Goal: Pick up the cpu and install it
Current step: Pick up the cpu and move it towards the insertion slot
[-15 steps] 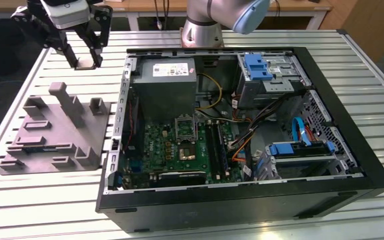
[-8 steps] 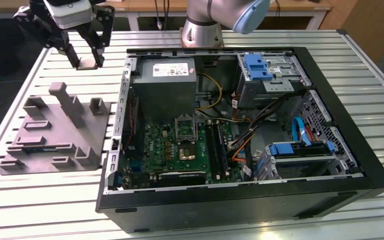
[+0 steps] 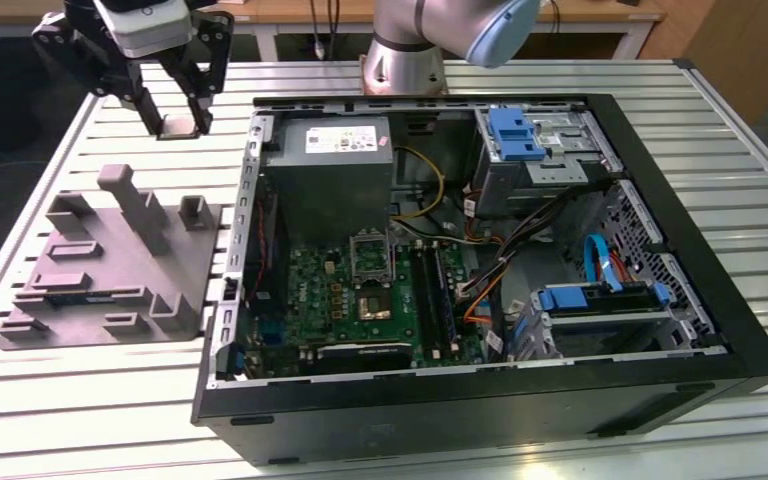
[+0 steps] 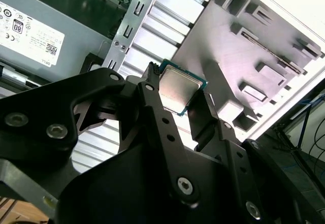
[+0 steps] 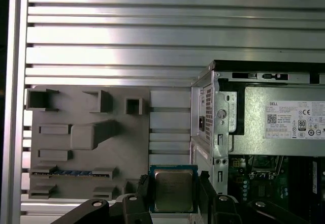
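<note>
My gripper (image 3: 179, 122) hangs over the slatted metal table (image 3: 91, 400) just outside the open computer case (image 3: 424, 412), off the corner where the case holds the grey power supply box (image 3: 337, 160). The 2 black fingers (image 4: 152, 99) are drawn in narrow and grip the cpu (image 4: 179, 89) by 2 opposite edges. In both wrist views the chip's silver top faces the camera, framed by a thin blue-green rim (image 5: 173, 188). The cpu is in the air between my fingertips, clear of the table and outside the case wall. A grey plastic tray (image 3: 104, 270) with upright posts lies on the table beside the case, on the exterior view's left. Inside the case, the green circuit board (image 3: 344, 300) lies flat on the floor, and the square socket (image 3: 373, 268) on it is well apart from the cpu.
</note>
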`<action>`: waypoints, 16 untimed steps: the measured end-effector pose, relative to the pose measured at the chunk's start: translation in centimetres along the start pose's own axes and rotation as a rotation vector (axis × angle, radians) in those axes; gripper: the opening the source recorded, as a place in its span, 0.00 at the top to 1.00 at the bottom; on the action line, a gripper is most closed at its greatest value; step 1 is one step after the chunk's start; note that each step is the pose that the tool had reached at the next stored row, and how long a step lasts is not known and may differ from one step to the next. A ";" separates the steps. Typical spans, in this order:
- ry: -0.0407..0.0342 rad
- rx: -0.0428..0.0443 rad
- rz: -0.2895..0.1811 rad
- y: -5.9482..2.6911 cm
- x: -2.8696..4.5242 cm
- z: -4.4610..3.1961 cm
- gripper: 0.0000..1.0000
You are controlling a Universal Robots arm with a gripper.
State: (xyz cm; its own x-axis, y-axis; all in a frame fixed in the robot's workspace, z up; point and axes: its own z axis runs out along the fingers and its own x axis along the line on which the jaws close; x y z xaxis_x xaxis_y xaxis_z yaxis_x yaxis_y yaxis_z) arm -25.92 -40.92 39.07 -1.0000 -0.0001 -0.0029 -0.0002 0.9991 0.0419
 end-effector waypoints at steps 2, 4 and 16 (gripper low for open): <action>0.0000 0.0000 0.000 0.00 -0.11 0.00 0.53; -0.0001 0.0000 0.000 0.00 -0.23 0.00 0.53; 0.0000 0.0000 0.000 0.00 -1.74 0.01 0.53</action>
State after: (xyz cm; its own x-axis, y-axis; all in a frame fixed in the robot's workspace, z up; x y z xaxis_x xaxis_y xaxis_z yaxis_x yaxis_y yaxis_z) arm -24.19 -40.92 39.07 -1.0000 -0.0001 -0.0029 -0.0002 0.9991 0.0420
